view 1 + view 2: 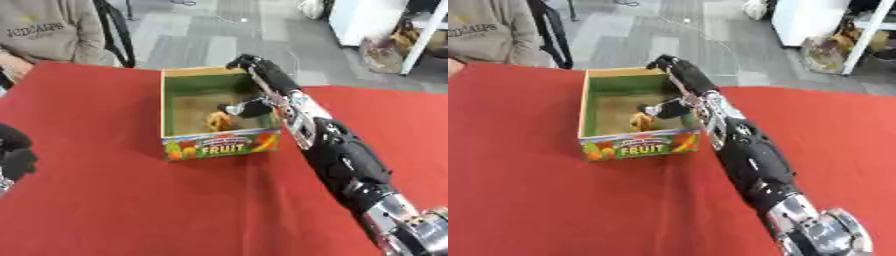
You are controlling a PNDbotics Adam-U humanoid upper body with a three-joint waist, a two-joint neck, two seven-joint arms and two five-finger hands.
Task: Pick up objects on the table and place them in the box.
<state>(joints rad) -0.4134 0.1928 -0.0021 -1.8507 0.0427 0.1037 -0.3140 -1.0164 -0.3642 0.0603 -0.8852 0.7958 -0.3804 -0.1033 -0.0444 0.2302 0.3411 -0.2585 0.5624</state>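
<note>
The right arm lies nearest, entering from 5 o'clock and stretching toward 11 o'clock over the red desk. One right hand reaches over the right wall of the box, its fingers hanging down inside; they look relaxed rather than curled round anything, though the view is soft there.

One box stands on the desk, at about 12 o'clock from the middle of the view, open at the top, green inside, with "FRUIT" printed on its near wall. Its long axis runs from 6 to 12 o'clock, slightly tilted.

One small orange-yellow thing lies on the box floor, near the front wall and just beside the fingertips; whether they touch it cannot be told, nor which way it points.

One left hand shows at the 9 o'clock edge, dark; its fingers cannot be made out.

Bare red desk spreads wide at 6, 7 and 9 o'clock of the box. The desk's far edge passes just behind the box, grey floor beyond.
</note>
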